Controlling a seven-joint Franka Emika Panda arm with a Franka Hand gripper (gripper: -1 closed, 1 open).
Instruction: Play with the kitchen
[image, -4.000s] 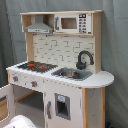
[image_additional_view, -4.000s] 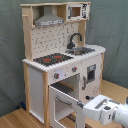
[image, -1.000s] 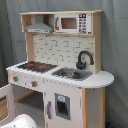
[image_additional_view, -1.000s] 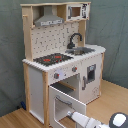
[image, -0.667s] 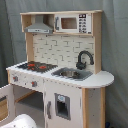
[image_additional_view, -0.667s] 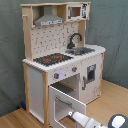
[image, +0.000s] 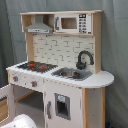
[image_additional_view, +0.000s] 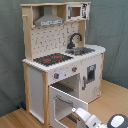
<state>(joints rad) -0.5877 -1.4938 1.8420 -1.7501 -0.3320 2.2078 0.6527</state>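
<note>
One oven door hangs open on the kitchen

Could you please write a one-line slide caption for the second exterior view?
Franka arm reaching low toward the open oven door of the toy kitchen.

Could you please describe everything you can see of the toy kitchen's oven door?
The oven door is open, swung sideways and outward below the hob in the second exterior view. It looks like white-painted wood framing a window panel. The robot arm is right beside its front edge; contact cannot be told. The first exterior view shows only its edge.
</note>
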